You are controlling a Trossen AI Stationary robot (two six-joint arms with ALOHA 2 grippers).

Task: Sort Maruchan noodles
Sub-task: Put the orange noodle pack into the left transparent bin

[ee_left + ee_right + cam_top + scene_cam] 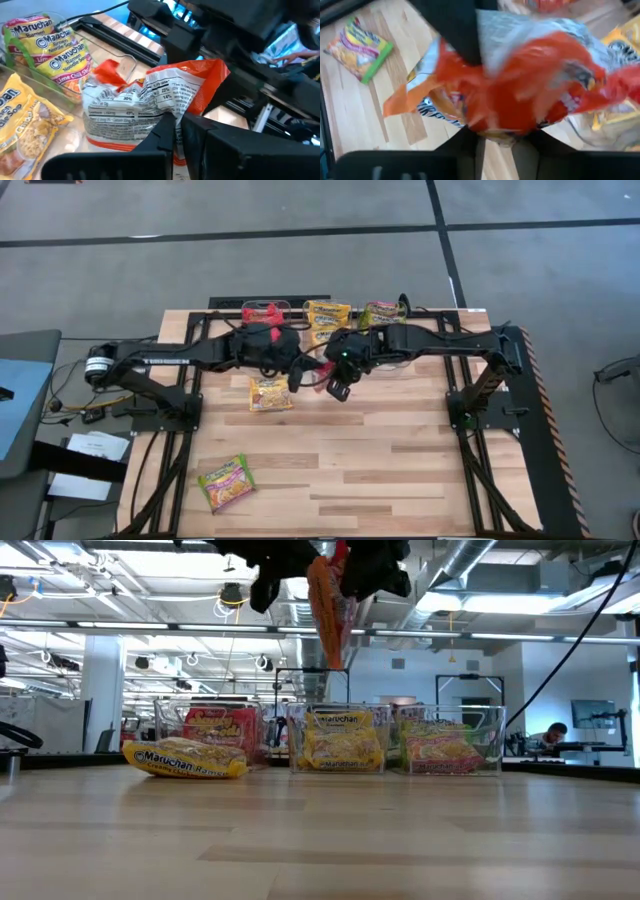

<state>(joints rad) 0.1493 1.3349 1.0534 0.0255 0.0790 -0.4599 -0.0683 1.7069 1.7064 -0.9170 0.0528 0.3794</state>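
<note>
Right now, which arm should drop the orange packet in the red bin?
Left, probably. The left gripper is shut on the orange packet, held up between the arms. The red bin sits on its side. The right gripper is beside the packet.

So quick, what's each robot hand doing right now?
Left hand: closed, pinching the red-orange noodle packet up in the air.
Right hand: right beside that packet; can't tell if it is open or closed.
</note>
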